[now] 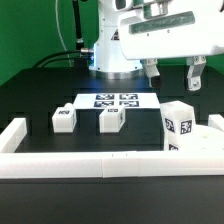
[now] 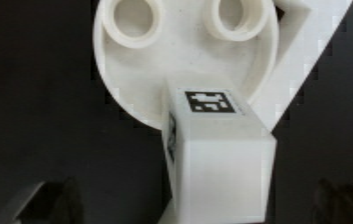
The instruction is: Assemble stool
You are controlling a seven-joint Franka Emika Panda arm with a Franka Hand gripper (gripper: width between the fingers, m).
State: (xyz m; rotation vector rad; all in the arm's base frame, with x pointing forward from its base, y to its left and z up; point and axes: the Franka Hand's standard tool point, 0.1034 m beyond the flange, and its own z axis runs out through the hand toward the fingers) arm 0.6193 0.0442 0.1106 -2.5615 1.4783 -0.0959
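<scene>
Now | claw point(image 1: 173, 72) apart, holding nothing | leg point(image 2: 217, 150) upright on seat point(image 2: 128, 75) | two sockets point(image 2: 134, 22) unfilled

On my feed the tabletop point(image 1: 40, 95) is black throughout. The seat point(image 2: 173, 40) is plain white, and the first leg point(image 2: 217, 160) is white with a black-and-white square tag. The second leg point(image 1: 64, 118) and the third leg point(image 1: 111, 120) match it. The marker board point(image 1: 115, 101) is white with black tag patterns, the border rail point(image 1: 60, 163) plain white. My gripper point(image 1: 173, 80) shows dark fingertips point(image 1: 196, 77) on pale grey.
</scene>
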